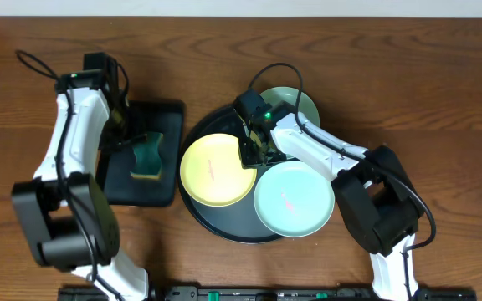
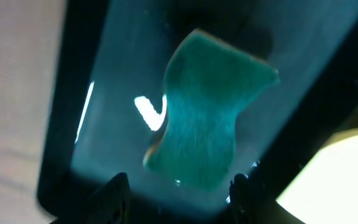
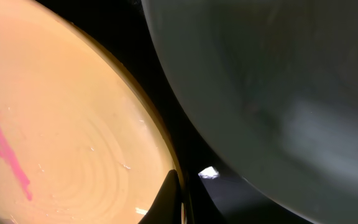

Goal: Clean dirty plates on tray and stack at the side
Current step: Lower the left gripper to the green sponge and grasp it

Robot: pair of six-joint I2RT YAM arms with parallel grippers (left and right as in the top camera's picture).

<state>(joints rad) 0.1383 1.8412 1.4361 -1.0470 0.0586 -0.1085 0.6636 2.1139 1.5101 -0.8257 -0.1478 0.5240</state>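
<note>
On the round black tray (image 1: 212, 219) lie a pale yellow plate (image 1: 212, 171) at the left, a mint plate (image 1: 294, 201) at the front right and a second mint plate (image 1: 298, 102) at the back. My right gripper (image 1: 251, 152) is shut on the yellow plate's right rim. In the right wrist view one finger (image 3: 169, 199) lies on that rim, and a pink streak (image 3: 5, 152) marks the yellow plate (image 3: 73, 124). My left gripper (image 2: 178, 199) hangs open over a green sponge (image 2: 210, 124), whose near end lies well below the fingertips.
The sponge (image 1: 147, 157) lies on a small rectangular black tray (image 1: 161, 113) left of the round tray. A mint plate (image 3: 278, 93) looks grey in shadow close beside the right gripper. Bare wooden table (image 1: 442, 100) surrounds both trays.
</note>
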